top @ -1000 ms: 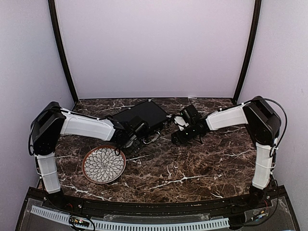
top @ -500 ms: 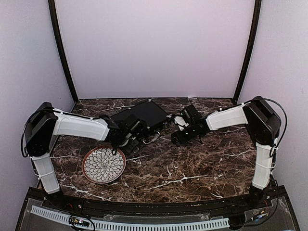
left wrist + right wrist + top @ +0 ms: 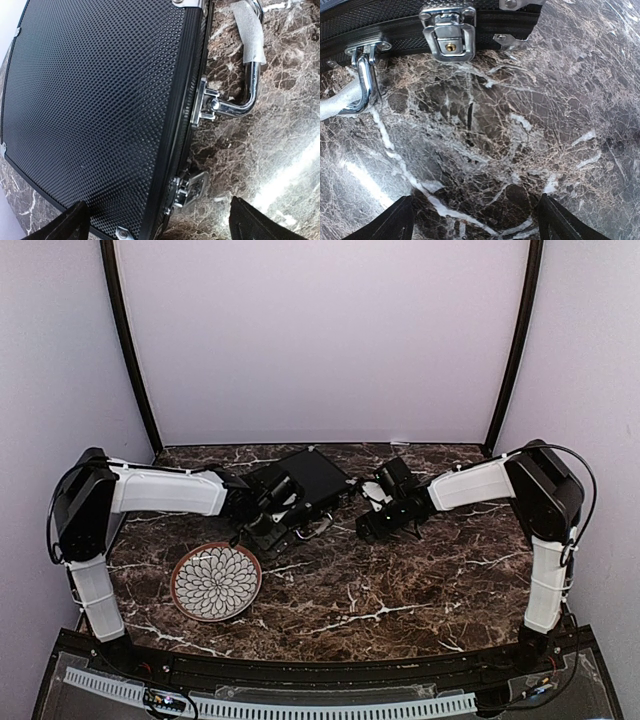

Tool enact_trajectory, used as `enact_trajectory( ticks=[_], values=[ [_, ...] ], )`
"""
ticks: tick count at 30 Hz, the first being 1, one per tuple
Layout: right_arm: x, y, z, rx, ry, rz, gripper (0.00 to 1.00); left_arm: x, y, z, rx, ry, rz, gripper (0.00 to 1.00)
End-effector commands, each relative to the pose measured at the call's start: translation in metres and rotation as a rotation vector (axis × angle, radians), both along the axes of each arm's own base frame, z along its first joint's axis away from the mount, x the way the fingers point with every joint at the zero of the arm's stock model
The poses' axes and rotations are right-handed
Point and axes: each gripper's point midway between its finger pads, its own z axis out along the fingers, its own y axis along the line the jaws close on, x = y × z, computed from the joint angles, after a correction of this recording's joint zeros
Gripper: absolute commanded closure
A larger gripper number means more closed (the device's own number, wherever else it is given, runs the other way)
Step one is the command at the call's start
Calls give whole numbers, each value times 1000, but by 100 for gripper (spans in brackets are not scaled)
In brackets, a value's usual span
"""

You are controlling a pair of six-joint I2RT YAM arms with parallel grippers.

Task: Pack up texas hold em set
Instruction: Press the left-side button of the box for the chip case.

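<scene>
The black briefcase (image 3: 300,478) lies shut on the marble table at the back middle. In the left wrist view its dimpled lid (image 3: 100,100) fills the left side, with the silver handle (image 3: 250,80) and a silver latch (image 3: 194,187) on its front edge; that latch looks flipped outward. My left gripper (image 3: 266,528) is open over the case's front left corner, straddling that latch (image 3: 165,226). My right gripper (image 3: 373,527) is open and empty (image 3: 477,220) over bare marble, just in front of the other latch (image 3: 449,32), which sits flat and shut. No chips, cards, dice or buttons show.
A round white-patterned plate with a brown rim (image 3: 180,575) lies at the front left, near the left arm. Dark marble table (image 3: 400,590) stretches in front of the case. Purple walls and black posts close in the back and sides.
My left gripper has moved only slightly, staying over the case's front left corner. The right arm and the case have not moved.
</scene>
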Motion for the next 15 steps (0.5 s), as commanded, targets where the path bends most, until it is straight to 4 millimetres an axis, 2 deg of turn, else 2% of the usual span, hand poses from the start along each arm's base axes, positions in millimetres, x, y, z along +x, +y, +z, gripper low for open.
enact_trajectory(
  ticks=[1, 5, 15],
  values=[
    [2, 5, 2, 14, -8, 12, 14, -11, 4, -30, 73, 99, -24, 1],
    [1, 4, 1, 13, -5, 12, 14, -5, 15, -41, 154, 81, 14, 1],
    [-1, 5, -3, 18, 5, 14, 14, 4, 29, -49, 210, 16, 88, 2]
  ],
)
